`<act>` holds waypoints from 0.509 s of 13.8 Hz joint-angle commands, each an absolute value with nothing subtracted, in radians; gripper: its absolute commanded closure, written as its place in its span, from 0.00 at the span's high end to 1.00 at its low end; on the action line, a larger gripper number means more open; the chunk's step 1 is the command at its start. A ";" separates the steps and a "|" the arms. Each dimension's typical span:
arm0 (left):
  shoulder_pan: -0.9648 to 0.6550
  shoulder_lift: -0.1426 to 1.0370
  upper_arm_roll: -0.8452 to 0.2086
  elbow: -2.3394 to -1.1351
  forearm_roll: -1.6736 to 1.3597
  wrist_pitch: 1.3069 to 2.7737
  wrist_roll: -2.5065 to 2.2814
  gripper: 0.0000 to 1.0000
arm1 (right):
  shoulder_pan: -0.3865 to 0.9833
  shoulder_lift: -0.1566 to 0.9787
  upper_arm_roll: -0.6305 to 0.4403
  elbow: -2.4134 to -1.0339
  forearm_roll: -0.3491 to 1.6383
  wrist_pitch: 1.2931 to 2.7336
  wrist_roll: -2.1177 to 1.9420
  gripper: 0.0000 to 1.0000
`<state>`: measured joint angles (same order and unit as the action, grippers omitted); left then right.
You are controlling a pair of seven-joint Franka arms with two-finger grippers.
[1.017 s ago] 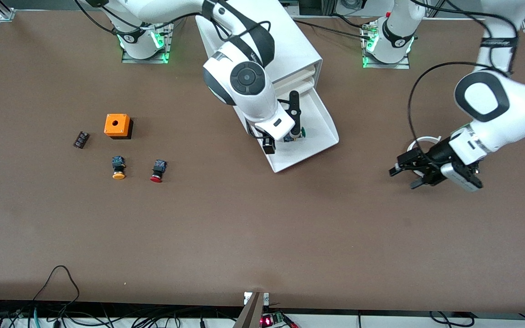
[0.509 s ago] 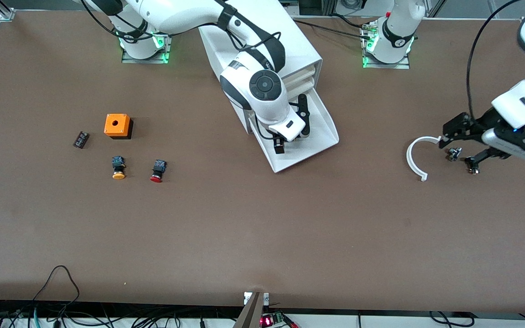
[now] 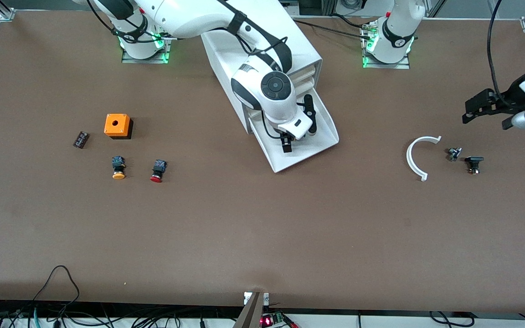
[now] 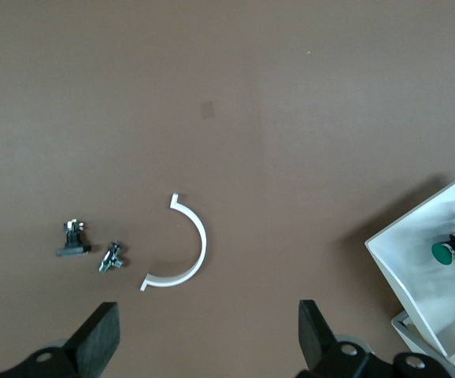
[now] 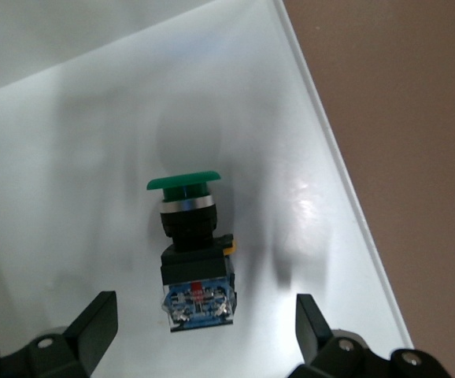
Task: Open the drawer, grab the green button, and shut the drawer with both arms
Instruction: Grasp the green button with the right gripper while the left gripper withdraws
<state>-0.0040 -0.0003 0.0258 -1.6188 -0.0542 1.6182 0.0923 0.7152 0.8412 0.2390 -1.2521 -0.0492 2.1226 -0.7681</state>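
One round green-capped button (image 5: 190,250) lies in smooth white drawer (image 5: 70,142).

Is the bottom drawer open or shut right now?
Open. The drawer sticks out of the cabinet, with the green button lying inside under the open right gripper.

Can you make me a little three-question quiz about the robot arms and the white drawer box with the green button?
1. True or false: the green button lies inside the pulled-out drawer.
2. Which gripper is over the drawer? A) the left gripper B) the right gripper C) neither
3. Fill in: the white curved piece lies on the table toward the ____ arm's end.

Key:
1. True. It lies on its side on the drawer floor, untouched.
2. B. The right gripper is open, one finger on each side of the button. The left gripper, also open, is over bare table near the curved piece.
3. left
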 commanded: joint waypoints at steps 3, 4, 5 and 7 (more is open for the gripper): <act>-0.005 0.009 0.025 -1.588 -0.029 1.583 0.021 1.00 | 0.747 0.879 0.222 -1.207 -0.066 2.125 -0.772 1.00; -0.005 0.008 0.023 -1.585 -0.029 1.585 0.021 1.00 | 0.750 0.879 0.221 -1.206 -0.066 2.125 -0.772 1.00; -0.002 0.009 0.025 -1.585 -0.029 1.586 0.023 1.00 | 0.750 0.879 0.221 -1.206 -0.066 2.125 -0.772 0.98; -0.002 0.008 0.025 -1.585 -0.029 1.588 0.023 1.00 | 0.752 0.880 0.221 -1.206 -0.072 2.125 -0.769 0.81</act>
<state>-0.0027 0.0003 0.0270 -1.6113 -0.0541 1.6044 0.0393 0.7361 0.8601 0.2316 -1.2408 -0.0517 2.1308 -0.7681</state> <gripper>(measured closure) 0.000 0.044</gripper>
